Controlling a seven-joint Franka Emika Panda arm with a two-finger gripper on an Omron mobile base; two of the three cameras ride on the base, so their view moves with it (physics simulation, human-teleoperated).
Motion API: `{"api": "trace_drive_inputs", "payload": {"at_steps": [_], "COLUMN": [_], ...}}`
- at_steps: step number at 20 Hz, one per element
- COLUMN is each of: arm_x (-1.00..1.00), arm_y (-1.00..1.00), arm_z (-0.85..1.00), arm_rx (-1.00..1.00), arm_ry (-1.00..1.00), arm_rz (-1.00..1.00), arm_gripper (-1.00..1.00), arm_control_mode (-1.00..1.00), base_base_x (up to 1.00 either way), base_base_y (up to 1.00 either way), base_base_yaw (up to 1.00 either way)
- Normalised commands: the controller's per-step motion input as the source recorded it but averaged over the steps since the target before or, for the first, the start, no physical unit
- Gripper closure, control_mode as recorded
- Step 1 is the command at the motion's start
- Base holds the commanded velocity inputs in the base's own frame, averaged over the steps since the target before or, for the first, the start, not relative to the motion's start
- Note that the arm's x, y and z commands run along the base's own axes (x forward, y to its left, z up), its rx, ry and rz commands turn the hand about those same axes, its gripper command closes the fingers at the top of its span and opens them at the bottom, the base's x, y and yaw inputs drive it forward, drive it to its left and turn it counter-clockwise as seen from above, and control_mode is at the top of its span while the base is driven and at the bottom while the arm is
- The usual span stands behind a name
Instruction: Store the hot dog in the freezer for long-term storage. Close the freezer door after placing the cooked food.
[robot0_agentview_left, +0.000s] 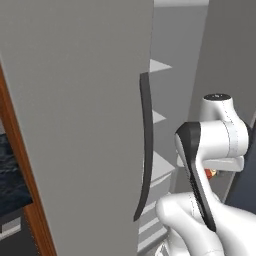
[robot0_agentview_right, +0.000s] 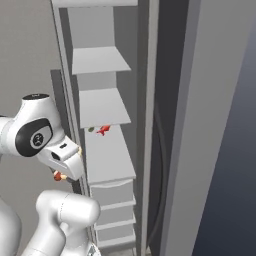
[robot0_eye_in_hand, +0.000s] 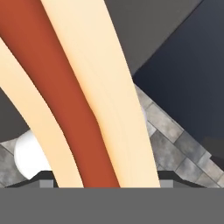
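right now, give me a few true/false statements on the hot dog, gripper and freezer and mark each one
1. The hot dog sits between the fingers of the gripper. True.
2. The freezer door is shut. False: it stands open, and the shelves of the freezer show.
3. The hot dog lies on a freezer shelf. False: the gripper holds it, outside the shelves.
4. Small red and green items sit on a middle shelf. True.
5. The door's handle is white and horizontal. False: it is dark and runs vertically.
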Motion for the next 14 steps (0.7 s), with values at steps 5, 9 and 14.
{"api": "trace_drive_inputs", "payload": {"at_steps": [5,9,14], "arm_x": [0.00,0.00,0.00], "arm_y": [0.00,0.00,0.00], "arm_z": [0.00,0.00,0.00], "arm_rx": [0.00,0.00,0.00], "arm_ry": [0.00,0.00,0.00], "arm_rz": [0.00,0.00,0.00], "arm_gripper": [1.00,1.00,1.00], "arm_control_mode": [1.00,1.00,1.00], "base_base_x": [0.18,0.25,0.35], "base_base_y": [-0.21,-0.29,-0.34], "base_base_yaw": [0.09,0.14,0.13]}}
